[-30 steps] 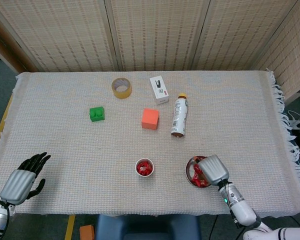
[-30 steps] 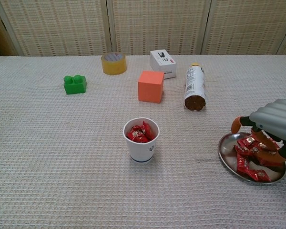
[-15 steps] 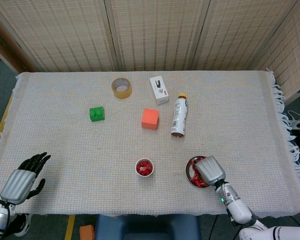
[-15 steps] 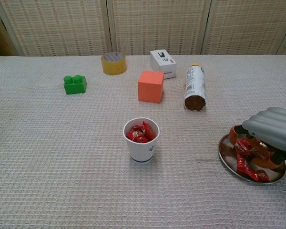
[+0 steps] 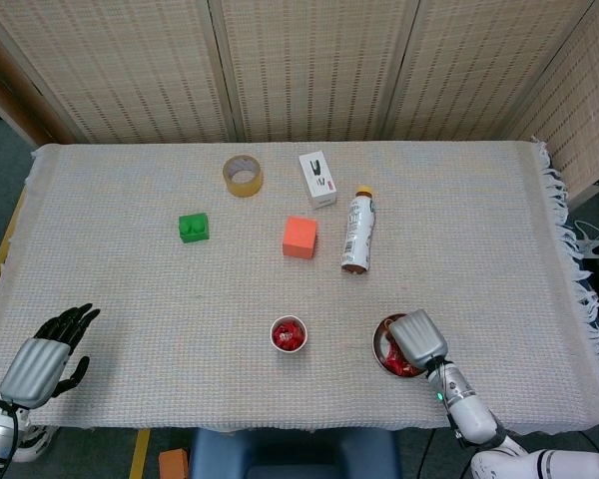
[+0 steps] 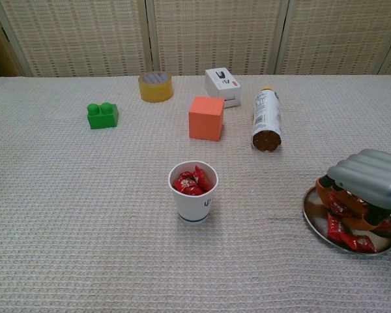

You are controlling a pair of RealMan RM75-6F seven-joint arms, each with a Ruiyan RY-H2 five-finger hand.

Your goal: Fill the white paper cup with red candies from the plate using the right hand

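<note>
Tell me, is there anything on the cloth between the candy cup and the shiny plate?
No. Between the white paper cup and the plate there is only bare tablecloth; both views show it.

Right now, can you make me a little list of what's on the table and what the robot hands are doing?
cup: white paper cup upright, some red candies inside
plate: metal plate with more red candies, right of the cup
right robot hand: down on the plate, fingers curled among the candies; unclear whether it grips one
left robot hand: near the table's left edge, holding nothing
behind the cup: green brick, tape roll, orange cube, white box, bottle lying down
</note>
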